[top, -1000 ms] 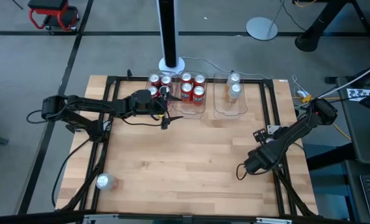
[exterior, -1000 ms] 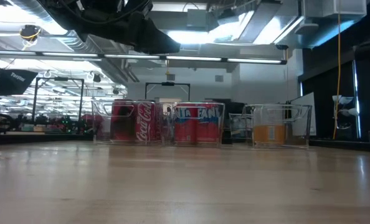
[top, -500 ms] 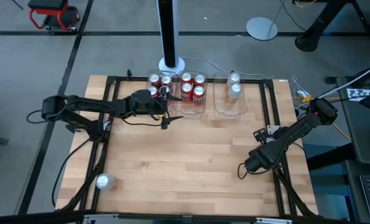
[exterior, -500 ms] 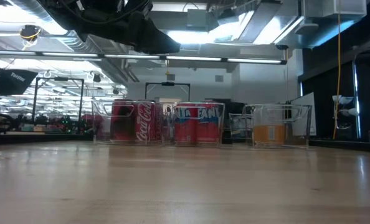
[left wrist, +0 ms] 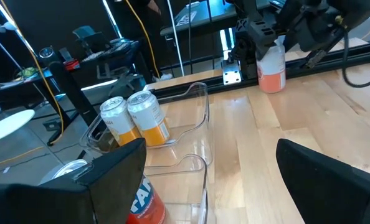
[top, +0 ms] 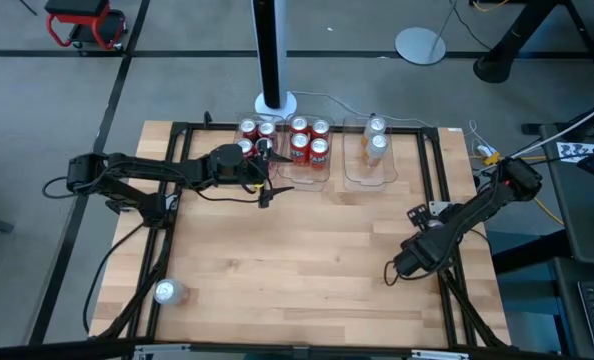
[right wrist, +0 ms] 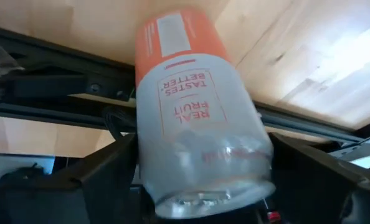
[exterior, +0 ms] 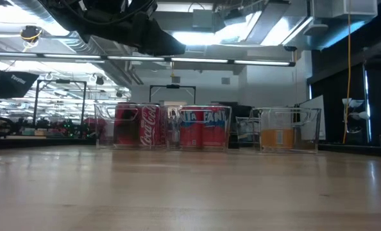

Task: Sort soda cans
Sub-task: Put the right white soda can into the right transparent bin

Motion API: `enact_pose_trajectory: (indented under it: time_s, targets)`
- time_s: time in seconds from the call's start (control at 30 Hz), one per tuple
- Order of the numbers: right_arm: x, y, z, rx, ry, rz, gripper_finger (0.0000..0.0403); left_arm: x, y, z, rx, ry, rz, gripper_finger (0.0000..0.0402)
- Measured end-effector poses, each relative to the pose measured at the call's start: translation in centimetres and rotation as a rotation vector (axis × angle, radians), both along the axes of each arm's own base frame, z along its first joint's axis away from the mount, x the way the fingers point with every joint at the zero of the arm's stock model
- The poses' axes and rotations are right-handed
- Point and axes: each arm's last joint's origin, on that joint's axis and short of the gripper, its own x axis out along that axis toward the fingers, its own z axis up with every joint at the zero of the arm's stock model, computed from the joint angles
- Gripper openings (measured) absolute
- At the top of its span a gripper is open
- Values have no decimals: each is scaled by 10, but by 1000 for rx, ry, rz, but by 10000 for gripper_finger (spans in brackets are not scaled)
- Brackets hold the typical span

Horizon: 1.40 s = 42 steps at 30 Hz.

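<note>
A pale soda can with an orange band (right wrist: 197, 118) is between the open dark fingers of the right gripper (top: 409, 262), which is held low near the table's right edge, well apart from the bins. In the right wrist view the can fills the picture, with a finger on each side of its body.

The left gripper (top: 262, 175) is held high above the left-hand clear bin (top: 239, 139), and its fingers are seen spread with nothing between them in the left wrist view. Red cola cans (top: 248, 128) are stood in that bin, four red cans (top: 309, 139) in the middle bin, and two orange-and-silver cans (left wrist: 135, 120) in the right-hand bin (top: 369, 172). One more can (top: 166, 291) is standing upright near the table's front left corner.

The can is judged to be thin-walled and smooth, so it is likely to dent under a hard squeeze and to slip under a light one. It is best taken across the middle of the body, and set down upright in the right-hand bin.
</note>
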Motion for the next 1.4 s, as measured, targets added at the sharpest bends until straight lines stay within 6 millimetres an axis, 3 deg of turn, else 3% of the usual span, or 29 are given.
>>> enact_pose_trajectory:
  time_s: [0.2, 0.57, 0.83, 1.03, 1.2, 1.4]
  targets:
    - [-5, -3, -9, 5, 42, -18, 338, 0, 0, 0, 0, 0, 0, 347]
    - [4, 4, 2, 44, -22, -18, 290, 0, 0, 0, -3, 0, 1, 347]
    - [22, 13, 33, 20, -213, 63, 290, 0, 0, 0, -4, -1, 1, 347]
    - [38, 14, 62, -93, -436, 181, 290, 0, 0, 0, -4, -1, 1, 347]
    - [55, 3, 84, -195, -543, 261, 292, 0, 0, 0, -4, -1, 1, 347]
    - [82, -26, 97, -289, -568, 355, 289, 0, 0, 0, -4, -1, 1, 347]
